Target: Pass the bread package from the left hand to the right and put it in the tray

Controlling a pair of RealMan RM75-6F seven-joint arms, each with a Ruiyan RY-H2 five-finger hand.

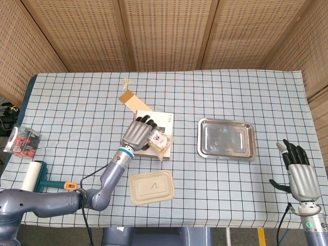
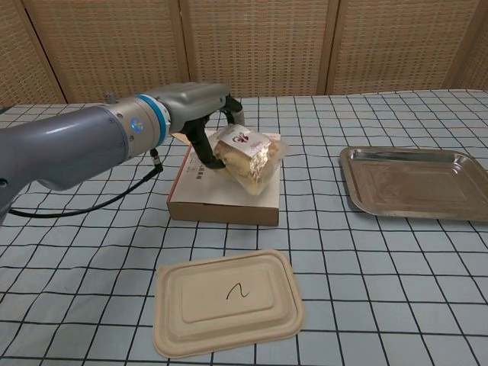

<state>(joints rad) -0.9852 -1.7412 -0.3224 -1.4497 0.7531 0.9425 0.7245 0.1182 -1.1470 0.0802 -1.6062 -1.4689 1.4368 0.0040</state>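
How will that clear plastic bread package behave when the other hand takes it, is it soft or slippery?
The clear plastic bread package probably yields when squeezed: its film looks crinkled and loose around the pale bread. The glossy wrap may be slippery, so a light pinch could slide. It seems light, since the left hand holds it aloft over the white cardboard box by one side.
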